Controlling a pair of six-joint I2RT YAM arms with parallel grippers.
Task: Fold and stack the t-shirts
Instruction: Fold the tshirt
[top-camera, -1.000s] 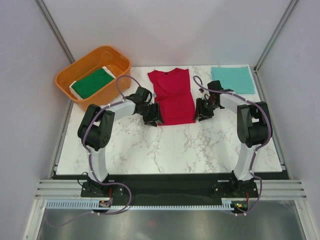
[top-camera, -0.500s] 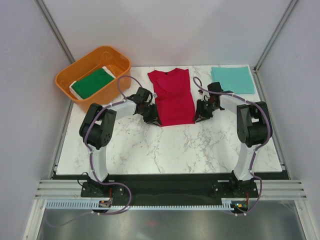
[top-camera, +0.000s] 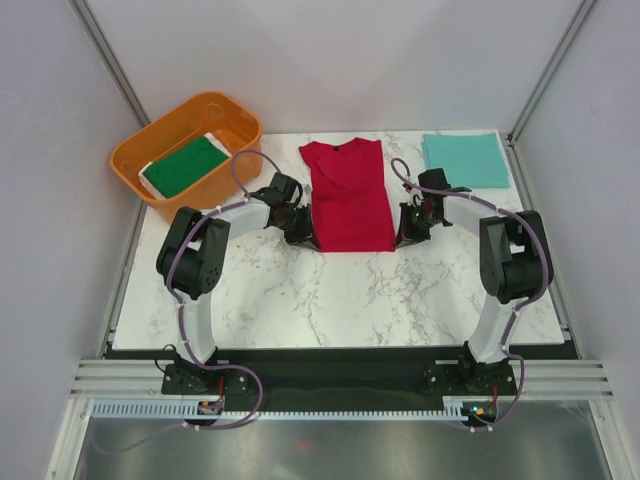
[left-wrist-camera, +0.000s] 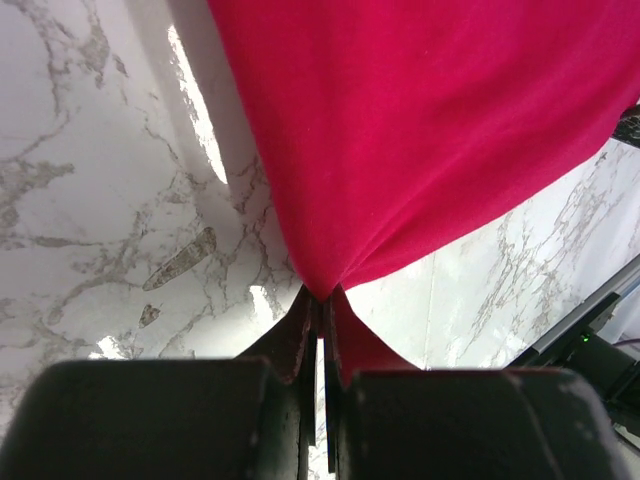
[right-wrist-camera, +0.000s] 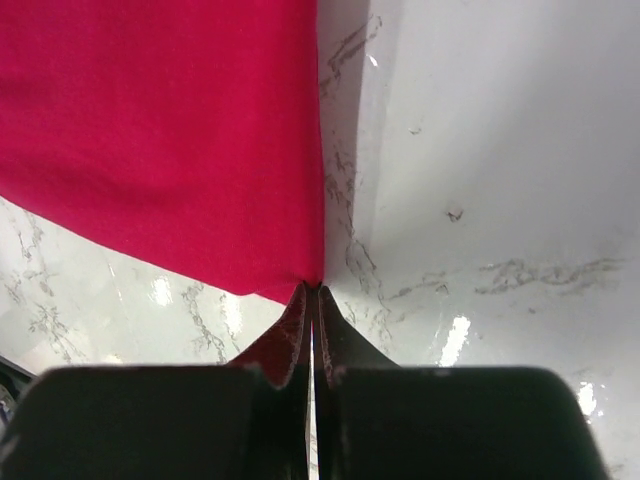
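Shifting slightly to the right and drawing taut along its near hem, the red t-shirt (top-camera: 348, 195) is lying flat in the middle of the marble table (top-camera: 330, 290), collar away from the arms. The left gripper (left-wrist-camera: 320, 305), wide a second ago, is now pinching the shirt's near-left corner. The right gripper (right-wrist-camera: 313, 295) is clamping the near-right corner the same way. With both corners held, the hem looks ready for straightening. The teal t-shirt (top-camera: 465, 160) is sitting folded at the far right. The green t-shirt (top-camera: 183, 165) is waiting in the orange tub (top-camera: 170, 125).
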